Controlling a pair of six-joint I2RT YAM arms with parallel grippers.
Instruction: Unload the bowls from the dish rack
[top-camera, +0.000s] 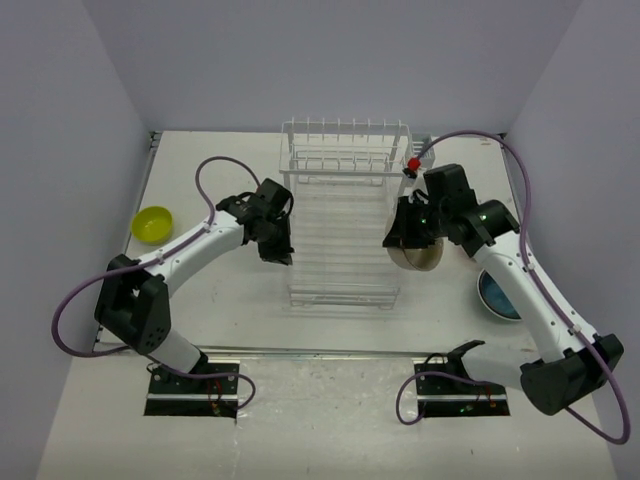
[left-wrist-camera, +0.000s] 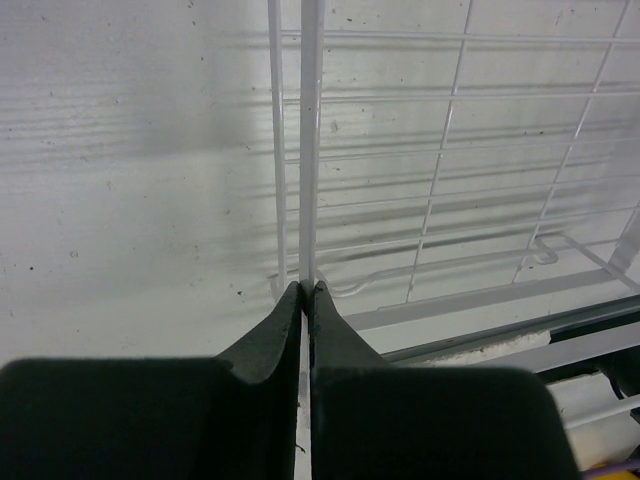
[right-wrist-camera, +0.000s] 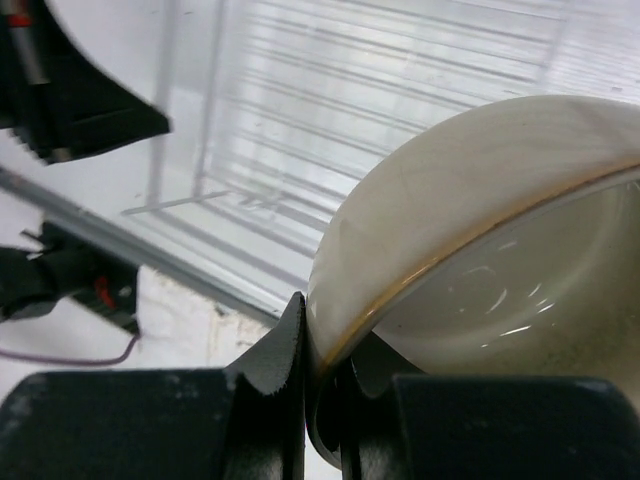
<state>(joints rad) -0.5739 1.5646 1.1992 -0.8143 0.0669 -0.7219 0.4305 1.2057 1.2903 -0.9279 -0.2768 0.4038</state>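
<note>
The white wire dish rack (top-camera: 340, 215) stands mid-table, with no bowl showing in it. My right gripper (top-camera: 410, 243) is shut on the rim of the beige-cream bowl (top-camera: 422, 256), held tilted just off the rack's right side. In the right wrist view the fingers (right-wrist-camera: 290, 335) pinch the bowl's (right-wrist-camera: 450, 190) edge. My left gripper (top-camera: 280, 250) is at the rack's left edge, shut on one of its wires (left-wrist-camera: 311, 150). The yellow-green bowl (top-camera: 153, 223) sits on the table at far left. The dark blue bowl (top-camera: 497, 295) sits at right. The other bowls are out of view.
A red part of the right arm's wrist shows by the rack's back right corner. The right arm's purple cable loops over the back right. The left arm (right-wrist-camera: 60, 90) shows in the right wrist view beyond the rack (right-wrist-camera: 300, 110). Walls close three sides.
</note>
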